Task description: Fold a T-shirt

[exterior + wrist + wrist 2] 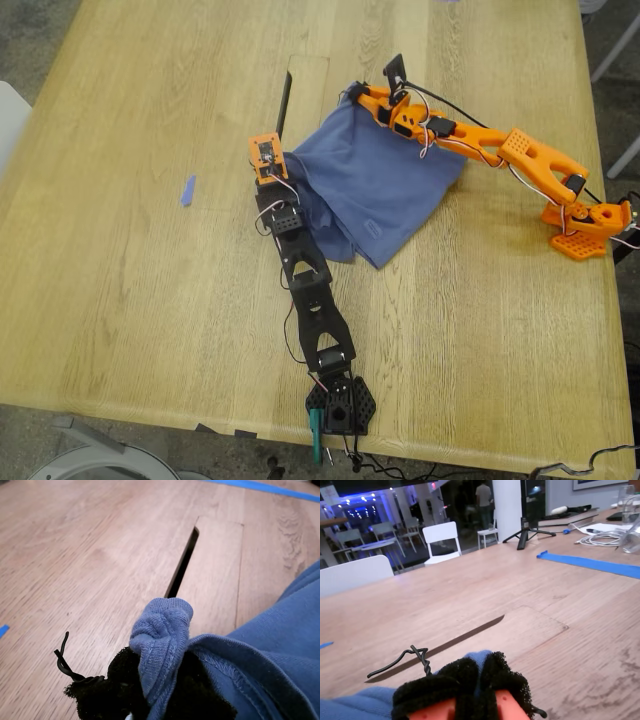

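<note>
Blue-purple fabric of the T-shirt (372, 190) is seen bunched near the middle of the wooden surface (150, 290) in the exterior view, partly folded, with a rumpled edge toward the black arm.

My first gripper (272, 160) — orange-headed, on the black arm — is placed at the shirt's corner on the exterior view's left. Only the first wrist view shows the grip itself: a ribbed hem of the T-shirt (162, 640) is pinched between black padded fingers (115, 685), the jaws closed on it, with the cloth gathered into a knob above them.

My second gripper (372, 98), on the orange arm, is found at the shirt's far corner. In the second wrist view a sliver of blue cloth (479, 656) is caught between the black pads (455, 680), so the jaws are clamped on the T-shirt too.

A dark slot (182, 562) in the surface is shown by both wrist views just beyond the shirt. A strip of blue tape (590, 563), a white chair (442, 540) and a tripod (525, 530) are revealed by the second wrist view — a small blue piece (187, 190) on the surface is clearest in the exterior view.
</note>
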You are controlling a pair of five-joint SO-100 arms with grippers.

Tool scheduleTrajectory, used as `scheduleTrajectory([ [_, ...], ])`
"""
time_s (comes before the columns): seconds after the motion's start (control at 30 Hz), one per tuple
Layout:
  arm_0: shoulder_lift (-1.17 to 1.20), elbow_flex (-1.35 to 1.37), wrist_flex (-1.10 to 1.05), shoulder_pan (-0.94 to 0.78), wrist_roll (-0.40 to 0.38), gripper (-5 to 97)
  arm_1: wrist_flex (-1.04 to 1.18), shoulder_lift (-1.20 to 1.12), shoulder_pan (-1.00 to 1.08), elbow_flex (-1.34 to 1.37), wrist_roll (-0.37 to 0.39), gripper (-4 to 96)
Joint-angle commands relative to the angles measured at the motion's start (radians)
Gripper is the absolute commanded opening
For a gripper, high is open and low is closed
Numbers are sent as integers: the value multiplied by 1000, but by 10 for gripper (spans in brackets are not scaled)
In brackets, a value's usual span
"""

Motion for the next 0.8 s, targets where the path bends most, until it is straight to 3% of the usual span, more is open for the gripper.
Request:
scheduleTrajectory([
  [0.0, 293, -103, 106, -31, -5, -2, 150, 11, 84, -221, 5, 1],
  [0.33, 492, -97, 479, 14, -28, -2, 609, 147, 86, -281, 0, 1],
  [0.77, 719, 26, 795, 87, -34, -2, 1246, 387, 89, -281, -11, 1],
])
